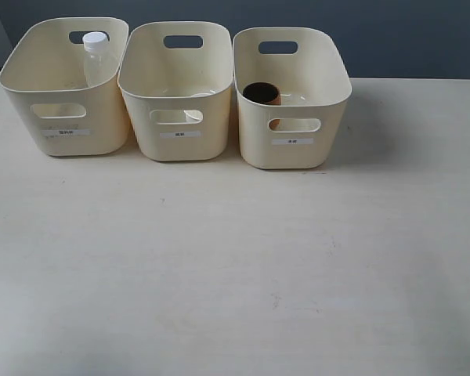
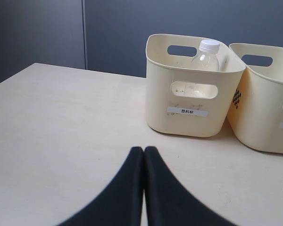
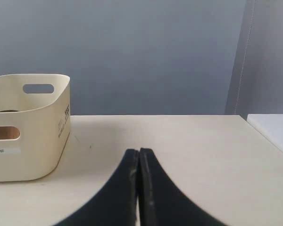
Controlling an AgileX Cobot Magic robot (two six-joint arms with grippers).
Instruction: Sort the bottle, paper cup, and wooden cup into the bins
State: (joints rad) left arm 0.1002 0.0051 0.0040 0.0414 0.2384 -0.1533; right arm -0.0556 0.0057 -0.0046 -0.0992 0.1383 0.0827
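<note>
Three cream bins stand in a row at the back of the table. The bottle with its white cap stands upright in the left bin; the left wrist view shows the bottle in that bin. The paper cup lies low in the middle bin, only partly visible. The wooden cup sits in the right bin, dark opening up. My left gripper is shut and empty above bare table. My right gripper is shut and empty too, beside the right bin.
The pale table stretches in front of the bins. Neither arm shows in the exterior view. A dark blue-grey wall runs behind the table. The table's right edge shows in the right wrist view.
</note>
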